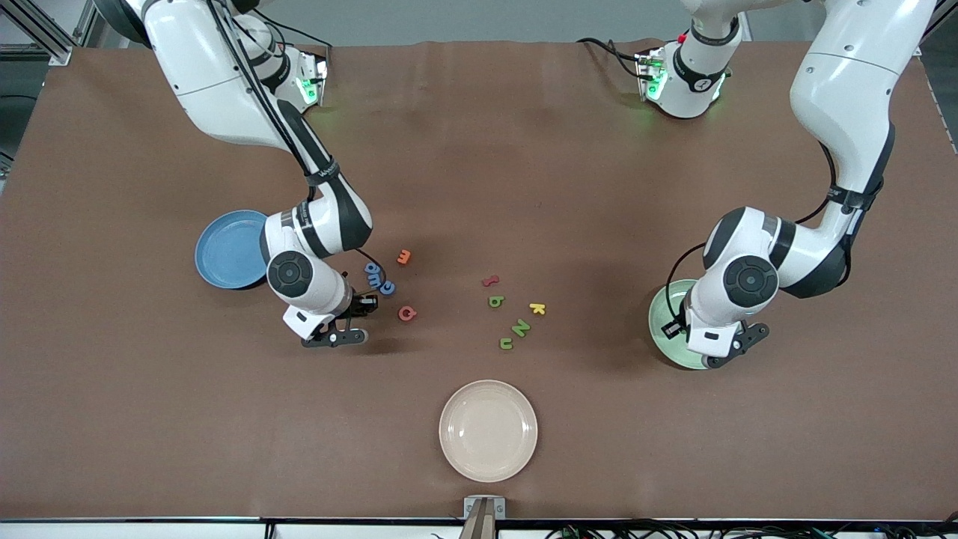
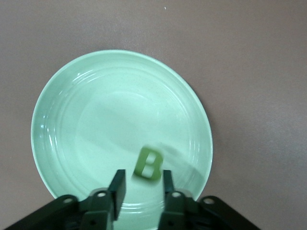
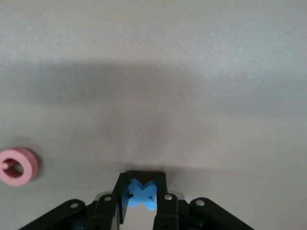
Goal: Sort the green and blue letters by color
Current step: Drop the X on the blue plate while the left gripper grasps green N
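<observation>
We see the right end effector (image 3: 141,201) low over the brown desk (image 1: 479,150), left of the middle of the front view, squeezed tight on a little blue letter X (image 3: 142,195). Three more blue letters (image 1: 379,278) lie beside it, next to the blue plate (image 1: 224,251). A pink ring letter (image 3: 17,166) lies close by. The left end effector (image 2: 142,188) hangs over the green plate (image 2: 72,124) at the right of the front view, fingers apart. A flat green letter B (image 2: 148,164) shows just past its fingertips, blurry, over the plate. Three more green letters (image 1: 511,326) lie in the middle.
</observation>
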Controlling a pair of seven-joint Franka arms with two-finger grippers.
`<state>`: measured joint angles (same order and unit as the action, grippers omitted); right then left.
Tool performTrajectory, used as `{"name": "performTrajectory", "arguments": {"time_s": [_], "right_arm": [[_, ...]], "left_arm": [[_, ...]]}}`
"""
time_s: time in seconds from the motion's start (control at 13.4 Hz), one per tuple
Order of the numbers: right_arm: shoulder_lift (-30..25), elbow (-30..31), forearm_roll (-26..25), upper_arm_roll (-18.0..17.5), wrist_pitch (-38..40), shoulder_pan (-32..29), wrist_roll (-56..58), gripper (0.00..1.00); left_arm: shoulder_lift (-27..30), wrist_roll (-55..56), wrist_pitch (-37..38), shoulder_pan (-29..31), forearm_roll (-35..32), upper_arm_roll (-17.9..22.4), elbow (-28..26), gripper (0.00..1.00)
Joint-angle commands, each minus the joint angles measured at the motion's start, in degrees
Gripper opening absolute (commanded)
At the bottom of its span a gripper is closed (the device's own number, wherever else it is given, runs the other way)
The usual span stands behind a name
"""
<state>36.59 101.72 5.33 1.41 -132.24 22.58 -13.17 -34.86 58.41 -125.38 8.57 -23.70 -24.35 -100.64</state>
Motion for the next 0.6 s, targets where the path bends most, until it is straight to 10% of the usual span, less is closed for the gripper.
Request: {"name": "performTrajectory", "arguments": {"time_s": [0.0, 0.52], "right_arm": [[-6.8, 0.9, 0.2, -0.1, 7.7, -2.6, 2.3, 0.11], [-22.7, 16.6, -0.1, 0.1, 8.8, -16.5, 22.5, 0.10]], "left_arm": [[0.7, 2.1, 0.0, -0.5, -1.0, -0.7, -0.3, 1.00], [-6.3, 27.3, -0.1, -11.0, -0.4, -2.6, 10.4, 0.95]]}}
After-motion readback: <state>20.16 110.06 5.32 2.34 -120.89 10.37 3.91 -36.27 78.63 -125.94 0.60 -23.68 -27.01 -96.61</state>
